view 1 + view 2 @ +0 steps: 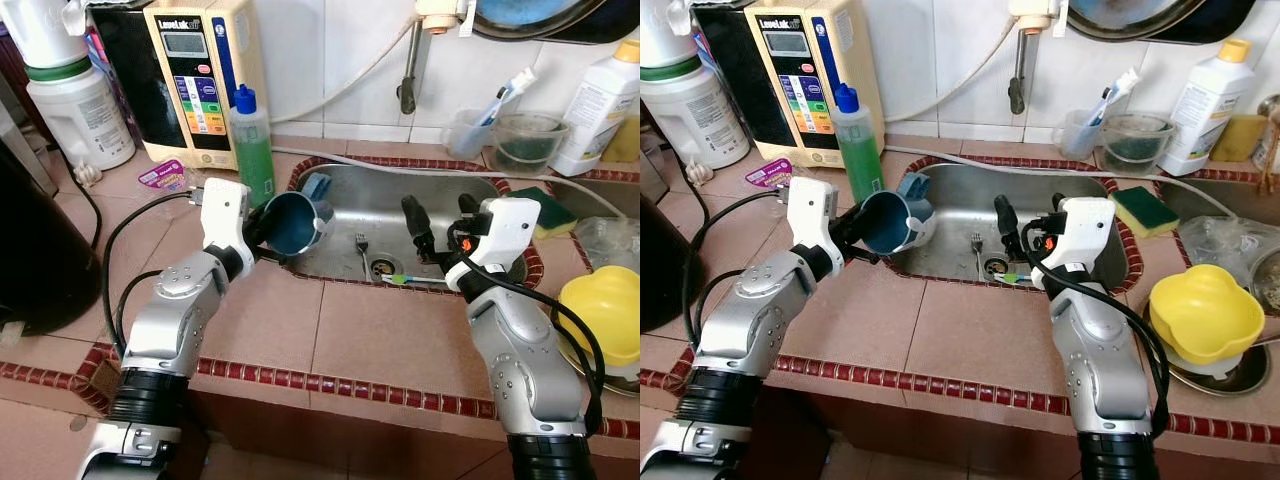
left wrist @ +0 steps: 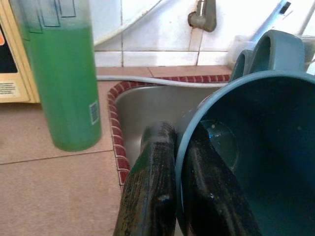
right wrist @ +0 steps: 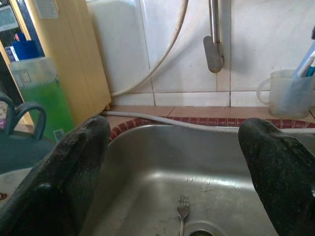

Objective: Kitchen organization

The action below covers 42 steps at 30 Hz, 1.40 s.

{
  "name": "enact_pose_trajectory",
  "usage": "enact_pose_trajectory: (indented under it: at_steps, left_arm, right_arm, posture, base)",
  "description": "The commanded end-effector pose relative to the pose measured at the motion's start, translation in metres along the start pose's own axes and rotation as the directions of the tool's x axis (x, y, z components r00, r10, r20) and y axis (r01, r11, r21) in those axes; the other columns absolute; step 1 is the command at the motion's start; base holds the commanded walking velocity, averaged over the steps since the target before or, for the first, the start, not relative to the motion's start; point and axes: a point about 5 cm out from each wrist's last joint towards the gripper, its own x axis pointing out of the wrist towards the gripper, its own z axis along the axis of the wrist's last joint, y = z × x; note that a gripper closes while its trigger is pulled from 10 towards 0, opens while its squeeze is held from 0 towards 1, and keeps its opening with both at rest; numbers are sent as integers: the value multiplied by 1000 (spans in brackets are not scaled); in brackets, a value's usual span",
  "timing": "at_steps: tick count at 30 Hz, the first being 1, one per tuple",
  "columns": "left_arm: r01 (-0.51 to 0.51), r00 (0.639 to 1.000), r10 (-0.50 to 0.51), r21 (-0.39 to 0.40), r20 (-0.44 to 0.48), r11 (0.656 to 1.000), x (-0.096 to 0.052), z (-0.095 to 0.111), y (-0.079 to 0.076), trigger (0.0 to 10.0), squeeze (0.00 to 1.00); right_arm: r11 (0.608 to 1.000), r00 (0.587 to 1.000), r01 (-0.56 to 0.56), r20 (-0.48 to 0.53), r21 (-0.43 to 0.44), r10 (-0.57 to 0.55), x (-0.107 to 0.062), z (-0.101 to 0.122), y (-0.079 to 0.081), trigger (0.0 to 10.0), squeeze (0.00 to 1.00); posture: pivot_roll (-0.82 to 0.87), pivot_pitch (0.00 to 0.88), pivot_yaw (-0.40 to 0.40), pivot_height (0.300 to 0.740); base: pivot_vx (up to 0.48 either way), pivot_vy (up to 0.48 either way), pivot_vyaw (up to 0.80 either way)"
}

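Left gripper [image 1: 262,228]: our fingers pinch the rim of the teal mug [image 1: 293,222], one finger inside the wall and one outside, as our left wrist view shows.
Right gripper [image 1: 440,225]: our fingers are spread wide with nothing between them, poised over the sink [image 1: 440,190] above the fork [image 1: 361,242] near the drain.
Mug position: it hangs over the sink's left edge, just beside the green soap bottle [image 1: 252,148], clear of the counter [image 1: 385,335].
Mug orientation: it is tipped on its side; we judge its long axis roughly level, mouth facing back toward our left arm, base toward the sink, handle on the far side.
Doing it well: a rim pinch can pivot, so we should keep the squeeze firm, move slowly, right the mug before setting it down, and steer clear of the bottle.
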Motion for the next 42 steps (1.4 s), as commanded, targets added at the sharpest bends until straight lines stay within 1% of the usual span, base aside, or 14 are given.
enact_pose_trajectory:
  at_steps: [1, 5, 11, 13, 16, 21, 23, 30, 33, 38, 39, 41, 42]
  left_arm:
    - [-2, 1000, 2, 15, 7, 1000, 1, 3, 2, 10000, 0]
    - [-12, 1000, 12, 27, -6, 1000, 1, -1, 2, 10000, 0]
    - [-8, 1000, 9, 40, -22, 999, 1, -9, -3, 10000, 0]
    - [-6, 999, 9, 65, -37, 998, 2, -15, -5, 10000, 0]
    - [10, 999, -6, 85, -45, 996, 4, -17, -8, 10000, 0]
    - [40, 999, -36, 97, -41, 994, 9, -16, -16, 10000, 0]
    - [44, 998, -40, 99, -39, 994, 10, -16, -17, 10000, 0]
    - [76, 997, -74, 116, -20, 990, 21, -10, -26, 10000, 0]
    - [89, 996, -87, 116, -20, 989, 24, -11, -31, 10000, 0]
    - [126, 992, -126, 124, -6, 984, 31, -9, -39, 10000, 0]
    - [136, 991, -136, 139, -10, 981, 35, -9, -41, 10000, 0]
    - [151, 988, -152, 153, -3, 977, 39, -7, -45, 10000, 0]
    - [151, 988, -152, 153, -3, 977, 39, -7, -45, 10000, 0]
  right_arm:
    - [999, 1000, -13, -11, -35, 13, 0, -1, -1, 10000, 0]
    - [998, 998, -42, -41, -56, 40, -4, -6, 2, 10000, 0]
    - [996, 994, -73, -86, -47, 68, -14, -15, 6, 10000, 0]
    - [995, 991, -85, -112, -48, 80, -20, -19, 7, 10000, 0]
    - [994, 988, -91, -131, -52, 84, -24, -22, 8, 10000, 0]
    - [995, 987, -91, -139, -41, 84, -27, -22, 9, 10000, 0]
    - [995, 986, -93, -140, -40, 86, -28, -22, 9, 10000, 0]
    - [994, 985, -99, -147, -43, 91, -33, -20, 8, 10000, 0]
    - [994, 983, -108, -156, -31, 101, -37, -19, 8, 10000, 0]
    - [997, 981, -75, -180, -29, 68, -46, -17, 3, 10000, 0]
    - [997, 980, -74, -190, -33, 67, -51, -18, 3, 10000, 0]
    - [997, 978, -70, -198, -28, 63, -57, -18, 3, 10000, 0]
    - [997, 978, -70, -198, -28, 63, -57, -18, 3, 10000, 0]
  posture:
    - [-135, 60, 48, 740]
    - [-137, 59, 48, 740]
    - [-144, 58, 47, 740]
    - [-150, 63, 51, 740]
    - [-154, 67, 55, 740]
    - [-158, 79, 58, 740]
    - [-158, 79, 58, 740]
    - [-165, 90, 66, 740]
    - [-168, 95, 70, 740]
    - [-173, 115, 68, 740]
    - [-178, 119, 70, 740]
    - [-181, 128, 71, 740]
    - [-181, 128, 71, 740]
  base:
    - [0, 0, 0]
    - [0, 0, 0]
    - [0, 0, 0]
    - [0, 0, 0]
    - [0, 0, 0]
    - [0, 0, 0]
    - [0, 0, 0]
    - [0, 0, 0]
    - [0, 0, 0]
    - [0, 0, 0]
    - [0, 0, 0]
    - [0, 0, 0]
    - [0, 0, 0]
